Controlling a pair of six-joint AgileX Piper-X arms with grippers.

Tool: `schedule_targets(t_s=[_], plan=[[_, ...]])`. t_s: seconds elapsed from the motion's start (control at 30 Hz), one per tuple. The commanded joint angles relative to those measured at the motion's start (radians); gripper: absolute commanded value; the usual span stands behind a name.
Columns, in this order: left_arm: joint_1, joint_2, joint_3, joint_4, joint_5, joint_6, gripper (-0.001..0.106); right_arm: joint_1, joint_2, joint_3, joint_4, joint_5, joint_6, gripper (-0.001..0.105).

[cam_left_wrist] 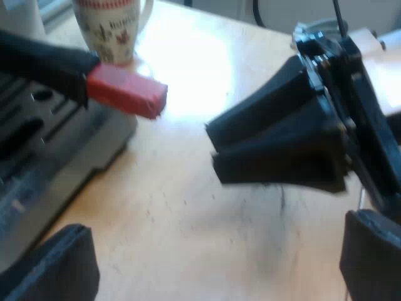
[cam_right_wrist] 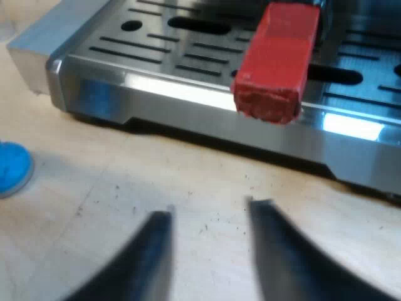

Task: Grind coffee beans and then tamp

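Observation:
The holder's dark handle ends in a red block [cam_left_wrist: 126,93] that juts out from the espresso machine's front, above its slotted metal drip tray [cam_left_wrist: 44,163]. My right gripper [cam_right_wrist: 210,210] is open, low over the wooden table, a short way off from the red end [cam_right_wrist: 276,59], pointing at it. From the left wrist view the right gripper [cam_left_wrist: 214,150] hovers near that red end, apart from it. My left gripper [cam_left_wrist: 213,251] is open wide over bare table with nothing between its fingers. A blue tamper [cam_right_wrist: 9,169] stands on the table beside the drip tray [cam_right_wrist: 188,94].
A white mug with a red pattern [cam_left_wrist: 108,28] stands on the table beyond the red handle end, close to the machine. The wooden table [cam_left_wrist: 188,207] stretches between the machine and both grippers.

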Motion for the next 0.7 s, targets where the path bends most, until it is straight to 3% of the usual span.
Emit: schedule_targets(t_s=[0.03, 0.27, 0.4, 0.5, 0.57, 0.63, 0.7], plan=[[-0.004, -0.002, -0.004, -0.045, -0.001, -0.001, 0.080, 0.010, -0.048, -0.056, 0.066, 0.005, 0.006, 0.058], [-0.004, -0.002, -0.004, -0.045, -0.001, -0.001, 0.080, -0.003, -0.086, -0.226, 0.281, 0.005, 0.014, 0.058], [-0.004, -0.002, -0.004, -0.045, -0.001, -0.001, 0.080, -0.071, -0.074, -0.337, 0.472, -0.026, 0.091, 0.058], [-0.004, -0.002, -0.004, -0.045, -0.001, -0.001, 0.080, -0.166, -0.059, -0.416, 0.603, -0.125, 0.141, 0.058], [-0.004, -0.002, -0.004, -0.045, -0.001, -0.001, 0.080, -0.216, -0.047, -0.439, 0.632, -0.190, 0.141, 0.058], [-0.004, -0.002, -0.004, -0.045, -0.001, -0.001, 0.080, -0.277, -0.022, -0.454, 0.630, -0.344, 0.138, 0.058], [-0.004, -0.002, -0.004, -0.045, -0.001, -0.001, 0.080, -0.310, 0.007, -0.464, 0.634, -0.407, 0.134, 0.058]])
